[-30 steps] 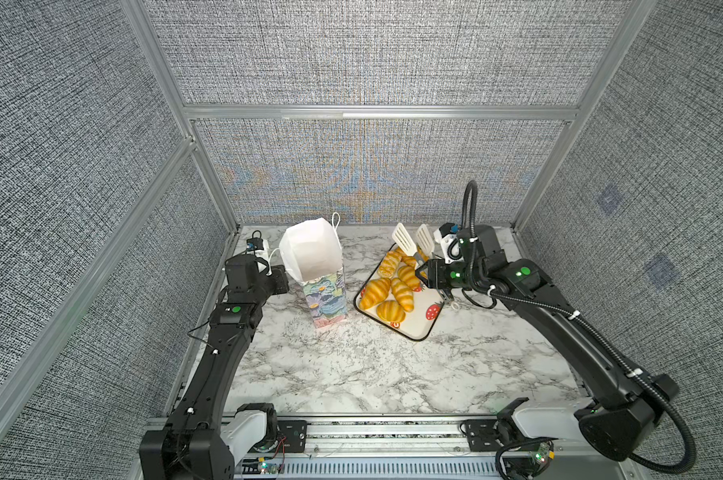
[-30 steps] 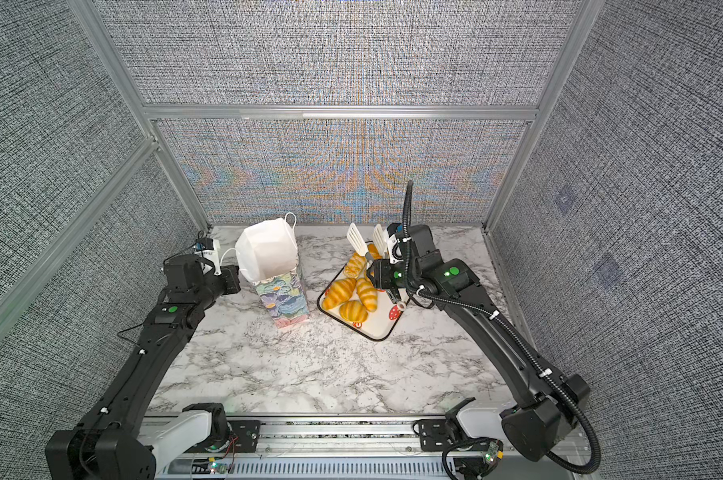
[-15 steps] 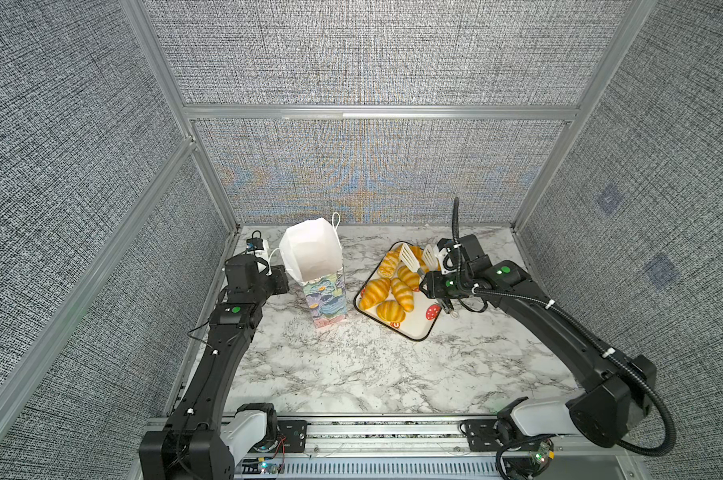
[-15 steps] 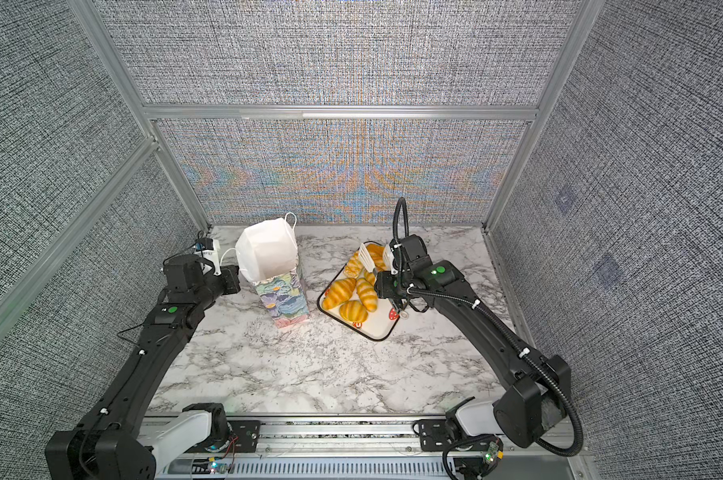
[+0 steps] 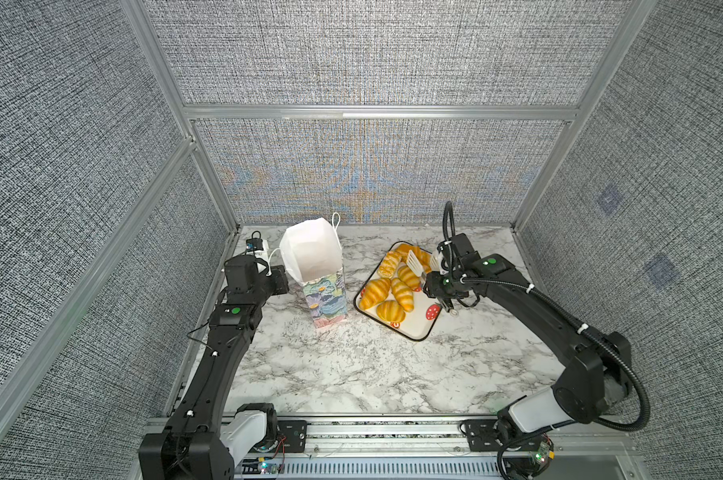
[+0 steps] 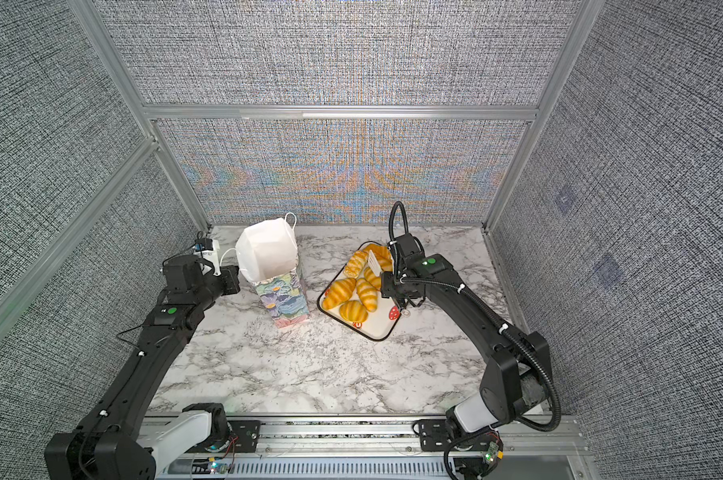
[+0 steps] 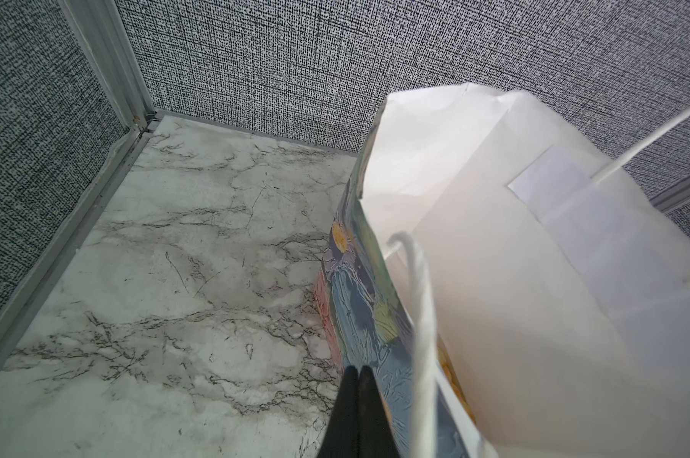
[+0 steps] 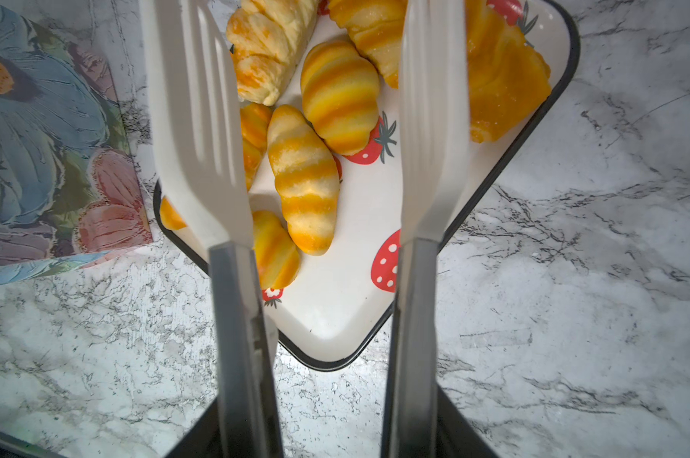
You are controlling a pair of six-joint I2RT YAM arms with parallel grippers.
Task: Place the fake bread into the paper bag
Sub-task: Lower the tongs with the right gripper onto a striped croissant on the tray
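Right pincer (image 5: 432,280): mine, clamped on the tongs (image 8: 194,131), whose two blades stand spread.
Bread (image 8: 301,178): below and between the blades, lying on the tray (image 8: 337,321); more pieces lie farther along the tray.
Left pincer (image 7: 358,392): pressed together, just beside the left wall of the bag (image 5: 324,297).
Bag: upright, mouth open, left of the tray, apart from it.

The left gripper (image 7: 358,376), black jaws pressed together, sits against the floral outer wall of the open, white-lined paper bag (image 7: 494,277) rising at its one o'clock, with marbled counter (image 7: 177,257) spreading toward eleven o'clock.
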